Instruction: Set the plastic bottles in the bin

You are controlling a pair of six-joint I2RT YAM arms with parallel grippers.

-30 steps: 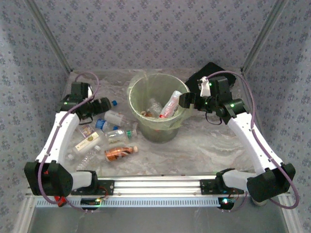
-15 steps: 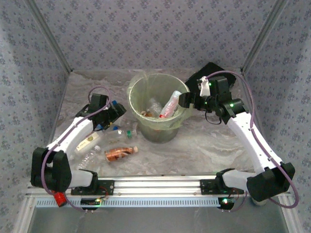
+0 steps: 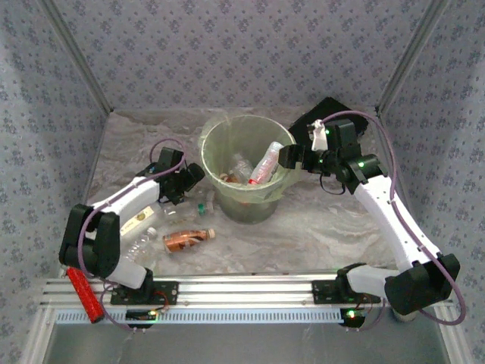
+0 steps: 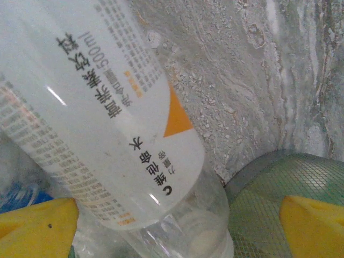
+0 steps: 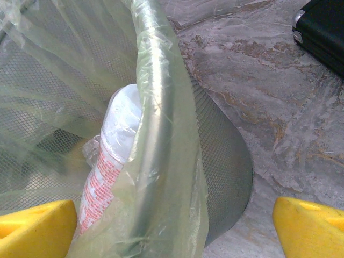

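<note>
My left gripper (image 3: 189, 178) is low beside the left wall of the bin (image 3: 250, 206), among the plastic bottles on the table. In the left wrist view it (image 4: 174, 226) stands open around a clear bottle with a white and orange label (image 4: 107, 118); the right fingertip (image 4: 314, 226) is clear of the bottle. More bottles lie nearby: an orange-labelled one (image 3: 186, 239), a white-labelled one (image 3: 136, 222), a clear one (image 3: 136, 247). My right gripper (image 3: 288, 155) is open astride the bin's right rim (image 5: 156, 107). A red-printed bottle (image 5: 110, 161) leans inside.
A flat black box (image 3: 322, 114) lies behind the right arm, its corner (image 5: 322, 27) in the right wrist view. A red cylinder (image 3: 83, 294) sits by the left arm's base. The bin's mesh wall (image 4: 258, 199) is close on the left gripper's right. Walls enclose the table.
The left arm has swung right towards the bin and come down over the bottles beside it, its jaws widening. The right arm has not moved.
</note>
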